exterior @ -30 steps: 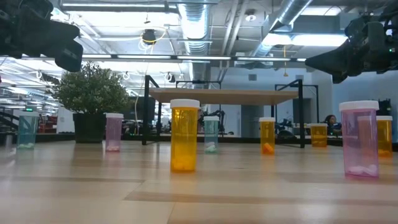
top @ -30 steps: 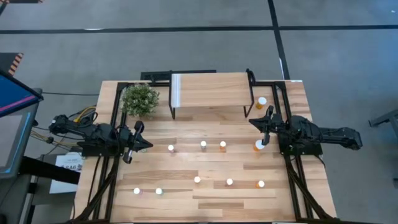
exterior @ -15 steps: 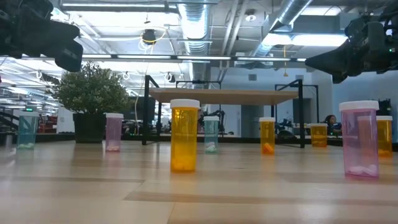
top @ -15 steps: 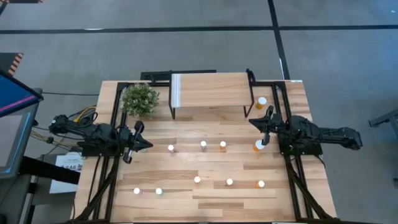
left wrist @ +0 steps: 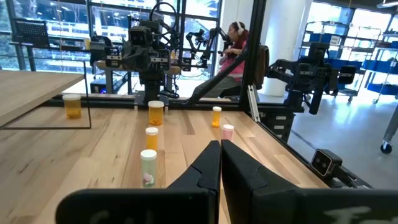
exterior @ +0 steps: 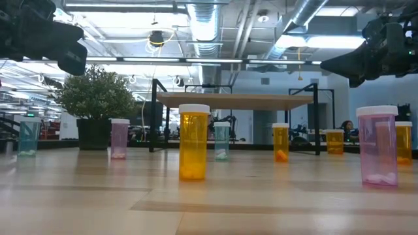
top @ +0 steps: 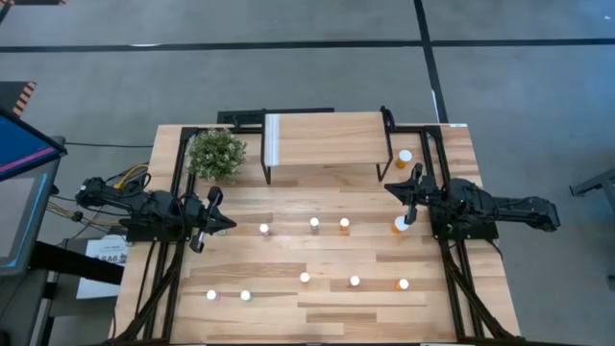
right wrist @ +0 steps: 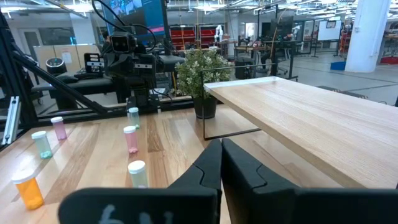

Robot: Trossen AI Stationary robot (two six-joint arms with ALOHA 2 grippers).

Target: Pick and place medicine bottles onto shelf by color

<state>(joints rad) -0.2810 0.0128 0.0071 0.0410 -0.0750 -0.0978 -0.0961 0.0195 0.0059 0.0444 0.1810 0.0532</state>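
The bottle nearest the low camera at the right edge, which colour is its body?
Pink, with a white cap: the bottle shows best in the low view.

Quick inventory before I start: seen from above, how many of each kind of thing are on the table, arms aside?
medicine bottles: 11
potted plant: 1
shelf: 1
Total: 13
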